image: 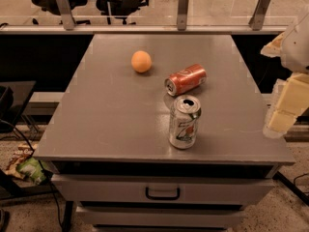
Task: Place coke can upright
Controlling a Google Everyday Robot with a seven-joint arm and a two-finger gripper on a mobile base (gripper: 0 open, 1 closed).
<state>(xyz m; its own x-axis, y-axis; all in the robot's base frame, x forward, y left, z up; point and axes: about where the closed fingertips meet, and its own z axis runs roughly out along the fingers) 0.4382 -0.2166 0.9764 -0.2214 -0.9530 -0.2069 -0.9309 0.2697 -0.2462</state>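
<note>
The coke can is red with a silver end and lies on its side on the grey table, right of centre, its open end pointing to the front left. My gripper shows as cream-coloured parts at the right edge of the view, beside the table's right side. It is well to the right of the coke can, apart from it, and holds nothing that I can see.
A silver-white can with green and red markings stands upright just in front of the coke can. An orange sits to the back left. A drawer handle is below the front edge. A glass railing runs behind.
</note>
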